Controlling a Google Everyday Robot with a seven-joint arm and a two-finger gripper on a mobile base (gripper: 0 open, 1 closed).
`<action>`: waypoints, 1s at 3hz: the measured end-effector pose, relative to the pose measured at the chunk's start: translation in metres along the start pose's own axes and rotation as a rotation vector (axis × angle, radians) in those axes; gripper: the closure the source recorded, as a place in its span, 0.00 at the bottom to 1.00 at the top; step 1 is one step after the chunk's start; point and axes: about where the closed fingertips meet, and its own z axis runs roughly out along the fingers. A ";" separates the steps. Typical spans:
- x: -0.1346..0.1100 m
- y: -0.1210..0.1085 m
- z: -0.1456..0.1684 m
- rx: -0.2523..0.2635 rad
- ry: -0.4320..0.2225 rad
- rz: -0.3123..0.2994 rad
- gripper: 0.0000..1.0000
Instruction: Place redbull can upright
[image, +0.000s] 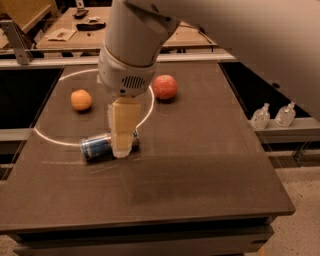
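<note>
The redbull can (97, 146) lies on its side on the dark table (200, 170), left of centre, blue and silver, its silver top pointing left toward the camera. My gripper (122, 146) hangs from the big white arm and reaches down at a tilt over the can's right end, which it hides. Whether it touches the can cannot be told.
An orange (81, 99) sits at the back left and a red-orange fruit (164, 86) at the back centre. A white circle line (50, 137) is marked on the tabletop. Two small clear bottles (260, 117) stand on a ledge to the right of the table.
</note>
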 end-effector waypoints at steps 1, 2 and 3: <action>0.000 0.000 0.001 -0.001 -0.001 -0.001 0.00; 0.000 0.004 0.000 0.008 0.001 0.019 0.00; 0.001 0.009 0.019 -0.007 -0.024 0.060 0.00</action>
